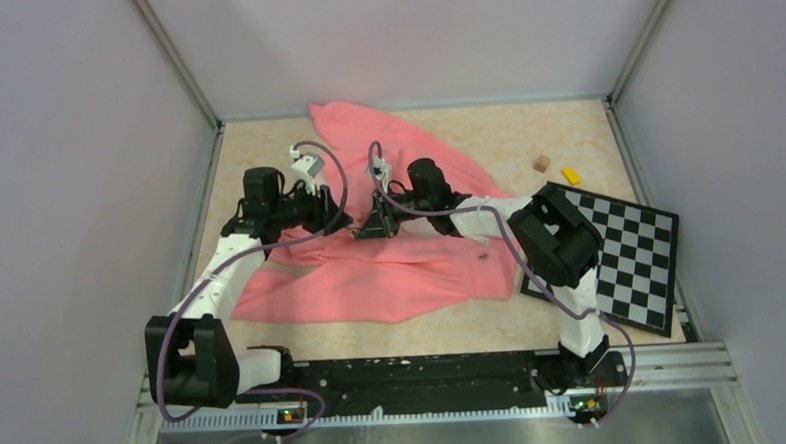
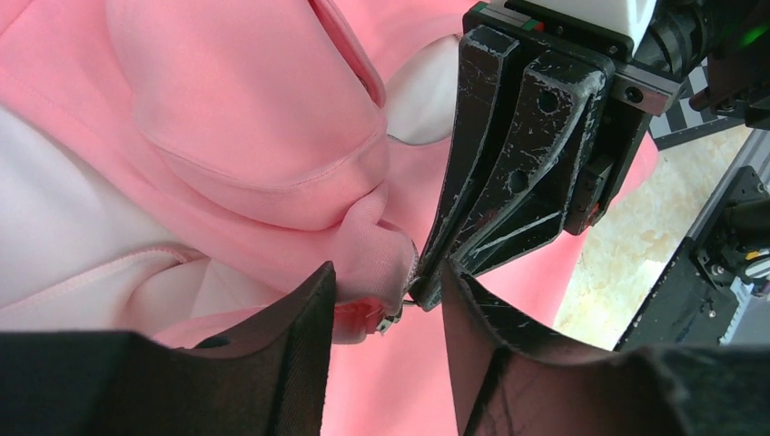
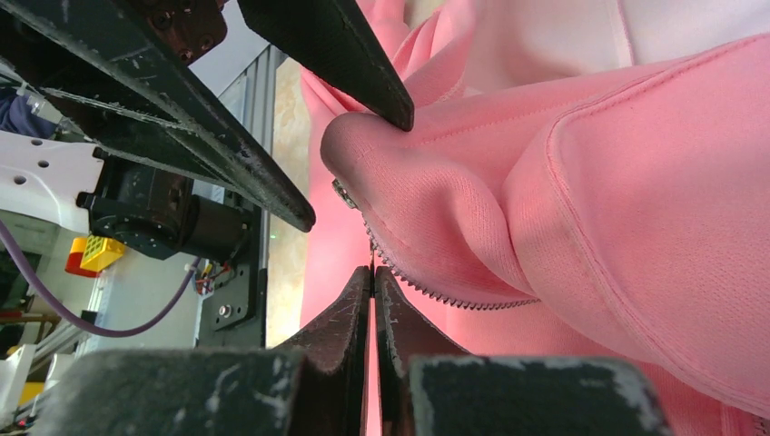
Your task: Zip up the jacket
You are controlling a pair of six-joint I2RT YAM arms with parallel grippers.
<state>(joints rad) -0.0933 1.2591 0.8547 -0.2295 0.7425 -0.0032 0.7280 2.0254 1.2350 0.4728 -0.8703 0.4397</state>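
Jacket [image 1: 391, 277] lies spread on the table [image 1: 454, 329] beneath both grippers, which meet tip to tip over its front edge. We see the left gripper [image 2: 386, 270] with its jaws partway apart, straddling a bunched fold of pink fleece at the end of the zipper [image 3: 427, 289]. One finger [image 2: 304, 327] rests against the fold; the other finger [image 2: 481, 318] stands clear of it. The right gripper [image 3: 373, 272] has its fingers pressed flat together. Its tips sit right at the zipper teeth, just below the fold and inside the gap between the left fingers. Whether those tips pinch the zipper or only touch it, we cannot tell. A small metal piece [image 2: 395, 313] shows between the fold and the right tips. Pale lining [image 2: 54, 227] lies beside the left gripper, on the side away from the right one. A checkerboard [image 1: 621, 252] sits well apart, behind the right gripper.
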